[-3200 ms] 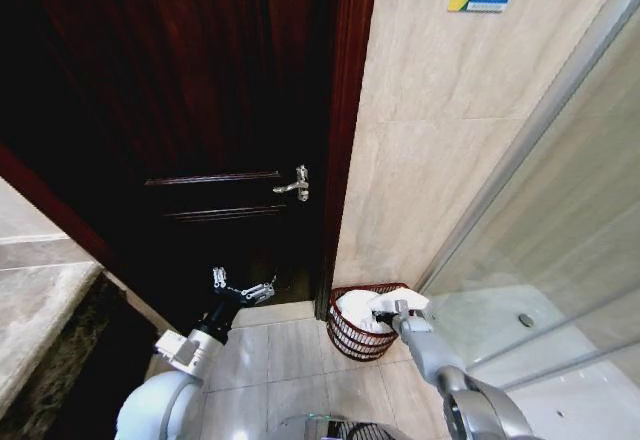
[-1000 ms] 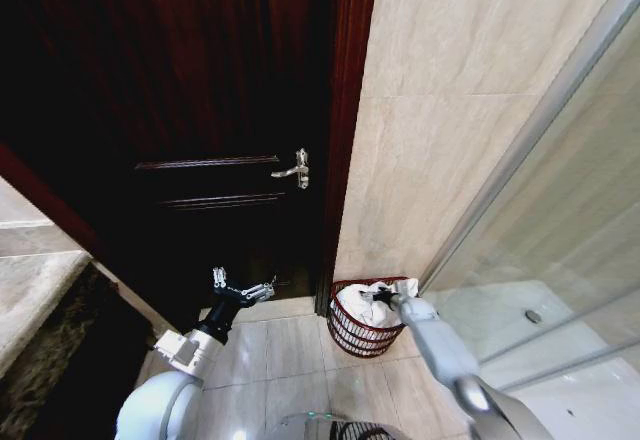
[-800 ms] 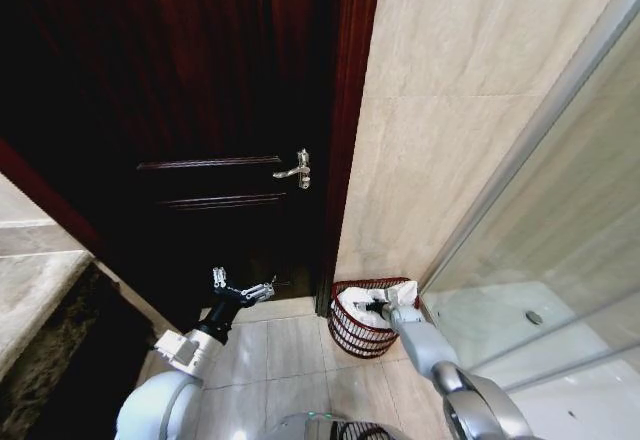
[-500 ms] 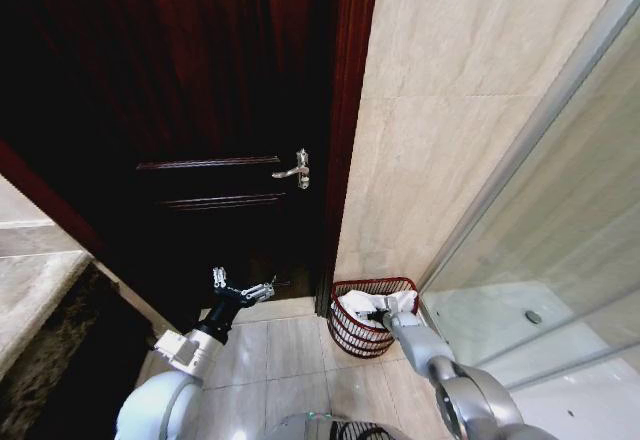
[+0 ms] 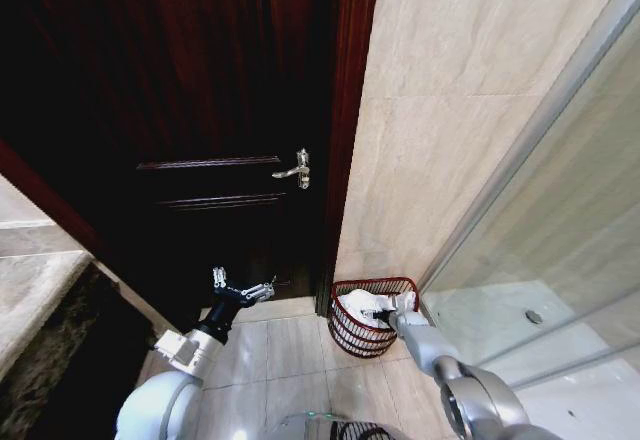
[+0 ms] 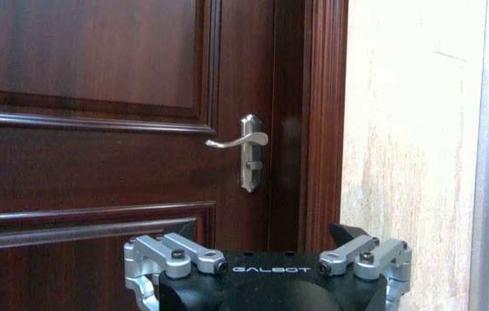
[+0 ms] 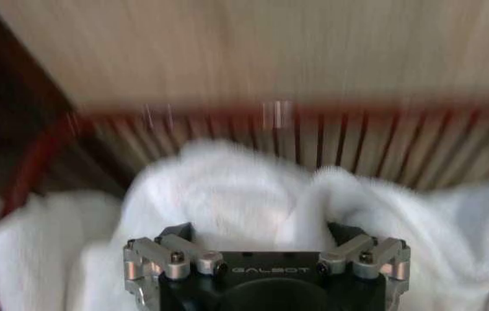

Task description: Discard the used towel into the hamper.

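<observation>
White terry cloth bunches just ahead of my right gripper [image 7: 266, 272], the towel [image 5: 362, 308] heaped inside the hamper [image 5: 345, 335] with the red-brown wire wall close beyond it. A moment ago I was lower, with the cloth mounded at the rim; now I have risen a little and the bundle sits deeper in the basket, a fold to each side of me. I have let go of the cloth, and my fingers are wide open. I judge the drop all but done: the towel is within the hamper's wall, and what remains is to lift clear without dragging a fold over the rim. My left gripper [image 5: 240, 287] hangs splayed and empty well off to the side, facing the dark wooden door [image 6: 89, 97] and its handle [image 6: 246, 149]
</observation>
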Tool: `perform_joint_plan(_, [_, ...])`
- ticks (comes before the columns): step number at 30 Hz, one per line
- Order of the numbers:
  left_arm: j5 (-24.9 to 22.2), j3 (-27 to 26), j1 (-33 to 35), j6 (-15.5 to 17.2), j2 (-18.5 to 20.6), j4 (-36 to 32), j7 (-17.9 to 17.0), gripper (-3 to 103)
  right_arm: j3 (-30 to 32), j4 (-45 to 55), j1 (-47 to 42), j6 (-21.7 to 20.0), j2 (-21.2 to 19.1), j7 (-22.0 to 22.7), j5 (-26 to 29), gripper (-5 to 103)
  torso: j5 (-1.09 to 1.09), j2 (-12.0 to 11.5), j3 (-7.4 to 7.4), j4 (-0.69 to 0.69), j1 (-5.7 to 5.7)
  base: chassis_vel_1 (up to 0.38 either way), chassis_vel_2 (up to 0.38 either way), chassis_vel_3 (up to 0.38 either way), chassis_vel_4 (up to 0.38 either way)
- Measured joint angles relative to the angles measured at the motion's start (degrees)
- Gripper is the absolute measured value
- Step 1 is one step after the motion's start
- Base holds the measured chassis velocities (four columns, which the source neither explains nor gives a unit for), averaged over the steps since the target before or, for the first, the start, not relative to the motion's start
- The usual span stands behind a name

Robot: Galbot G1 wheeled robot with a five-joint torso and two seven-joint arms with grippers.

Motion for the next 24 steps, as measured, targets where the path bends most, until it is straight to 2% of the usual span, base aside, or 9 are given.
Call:
perform_joint_plan(2, [0.00, 0.00, 0.00, 0.00, 0.01, 0.00, 0.01, 100, -0.32, 10.52, -3.78, -4.13, -1.79, 2.01, 2.52, 100, 0.00, 0.02, -0.01, 0.00, 0.00, 0.000, 0.000, 0.000, 0.000])
perform_joint_plan(4, [0.00, 0.00, 0.01, 0.00, 0.01, 0.00, 0.01, 100, -0.32, 22.74, -8.83, -10.66, -3.98, 5.41, 6.28, 100, -0.04, 0.04, -0.01, 0.00, 0.00, 0.000, 0.000, 0.000, 0.000])
perform_joint_plan(5, [0.00, 0.00, 0.01, 0.00, 0.01, 0.00, 0.01, 100, -0.32, 22.74, -8.83, -10.66, -3.98, 5.41, 6.28, 100, -0.04, 0.04, -0.01, 0.00, 0.00, 0.000, 0.000, 0.000, 0.000])
perform_joint_plan(7, [0.00, 0.00, 0.01, 0.00, 0.01, 0.00, -0.01, 100, -0.70, 31.12, -14.10, -15.38, -6.19, 6.99, 9.89, 100, -0.01, 0.04, 0.00, -0.01, 0.00, 0.000, 0.000, 0.000, 0.000])
perform_joint_plan(9, [0.00, 0.00, -0.01, 0.00, 0.01, 0.00, 0.00, 100, -0.65, 37.60, -18.78, -16.40, -8.09, 7.58, 11.98, 100, -0.01, 0.04, -0.01, -0.02, 0.00, 0.000, 0.000, 0.000, 0.000])
perform_joint_plan(14, [0.00, 0.01, -0.01, 0.00, 0.01, 0.00, 0.01, 100, 1.80, 51.04, -28.42, -13.11, -10.24, 9.11, 15.52, 100, -0.03, 0.05, -0.01, -0.02, -0.01, 0.000, 0.000, 0.000, 0.000])
perform_joint_plan(16, [0.00, 0.00, 0.01, 0.00, 0.00, 0.00, 0.00, 100, 4.34, 59.85, -34.66, -9.75, -9.94, 12.57, 15.88, 100, -0.03, 0.06, -0.01, -0.01, 0.00, 0.000, 0.000, 0.000, 0.000])
perform_joint_plan(20, [0.00, 0.00, 0.00, 0.00, 0.00, 0.00, -0.01, 100, 8.04, 69.48, -41.52, -6.39, -8.23, 14.72, 12.61, 100, -0.05, 0.06, -0.01, -0.02, 0.00, 0.000, 0.000, 0.000, 0.000])
perform_joint_plan(24, [0.00, 0.00, 0.01, 0.00, 0.00, 0.00, -0.01, 100, 13.25, 83.23, -50.09, -2.20, -0.43, 15.67, 5.71, 100, -0.06, 0.07, 0.00, 0.00, 0.00, 0.000, 0.000, 0.000, 0.000])
